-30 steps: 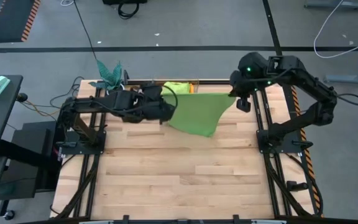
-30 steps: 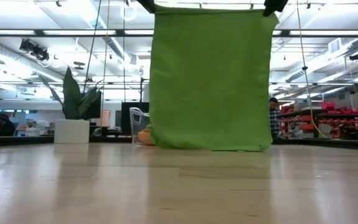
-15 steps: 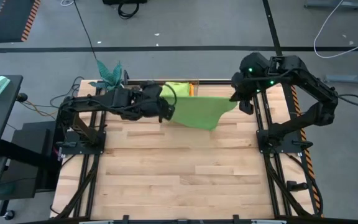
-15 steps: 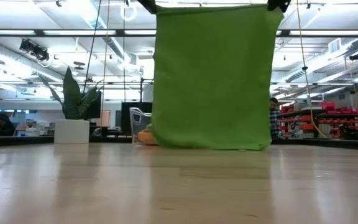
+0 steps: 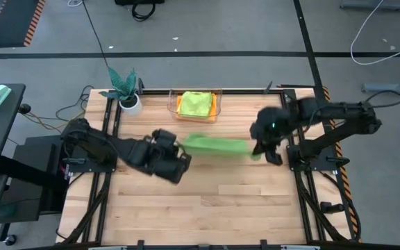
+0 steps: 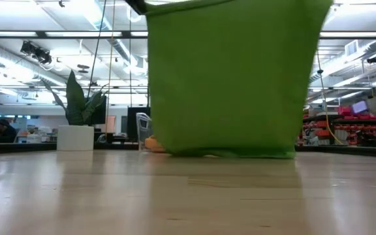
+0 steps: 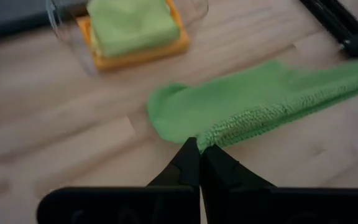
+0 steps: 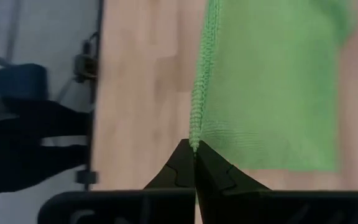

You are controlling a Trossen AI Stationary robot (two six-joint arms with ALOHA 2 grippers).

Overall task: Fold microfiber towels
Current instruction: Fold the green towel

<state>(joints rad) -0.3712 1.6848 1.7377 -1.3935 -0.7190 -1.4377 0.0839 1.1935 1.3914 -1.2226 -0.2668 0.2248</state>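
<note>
- Left gripper (image 7: 199, 149) pinches one top corner of the mid-green towel (image 5: 216, 145), fingers pressed tight on the hem.
- Right gripper (image 8: 194, 148) clamps the opposite corner.
- The towel hangs stretched between them above the counter (image 5: 207, 208), its bottom edge just brushing the wood.
- Near the counter's far edge, a clear tray (image 5: 173, 105) holds the lime green towel (image 5: 194, 103) atop the orange one (image 7: 135, 57).

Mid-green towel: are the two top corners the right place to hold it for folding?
Likely yes. The mid-green towel hangs flat between the left gripper and right gripper, each shut on an upper corner, coming in from opposite ends, leaving its lower edge free.
</note>
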